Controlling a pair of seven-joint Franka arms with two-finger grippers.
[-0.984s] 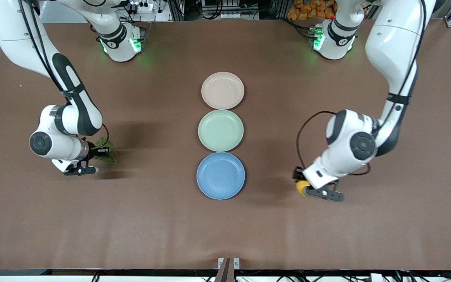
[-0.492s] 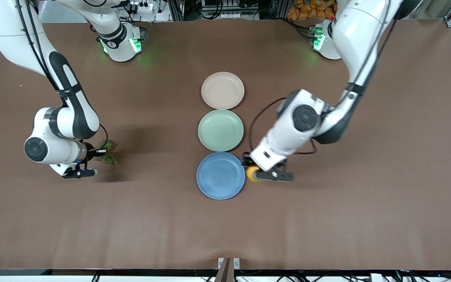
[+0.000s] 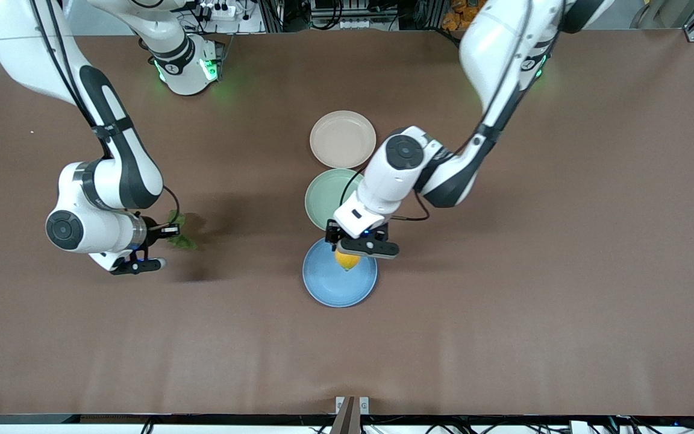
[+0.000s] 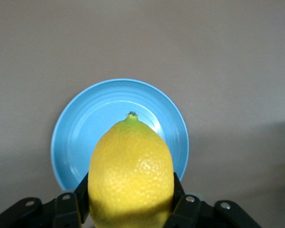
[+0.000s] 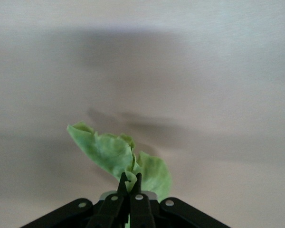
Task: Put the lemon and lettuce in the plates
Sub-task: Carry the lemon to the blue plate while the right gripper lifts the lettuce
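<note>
Three plates are sitting in a single row down the middle of the table: one beige plate (image 3: pixel 343 138) nearest the arms' bases, one green plate (image 3: pixel 326 199) in the middle, and one blue plate (image 3: pixel 329 283) nearest the front camera. The beige and green ones are nearly touching at their rims, and the left arm is covering part of the green one.

There is one lemon (image 3: pixel 347 260), and the left gripper (image 3: pixel 360 246) is clamping it between its fingers over the blue plate, above the part of it closest to the green plate. In the left wrist view the lemon (image 4: pixel 131 173) is filling the jaws, its green stem tip pointing out over the blue plate (image 4: pixel 76 142) below.

There is one lettuce (image 3: pixel 181 232) leaf, and the right gripper (image 3: pixel 148 241) is pinching it, jaws closed on its edge, toward the right arm's end of the table, well apart from the plates. In the right wrist view the lettuce (image 5: pixel 111 156) is hanging from the fingertips (image 5: pixel 125 183); it seems to be lifted just clear of the table, though that is hard to judge.

Both arms are working, each holding one item.
</note>
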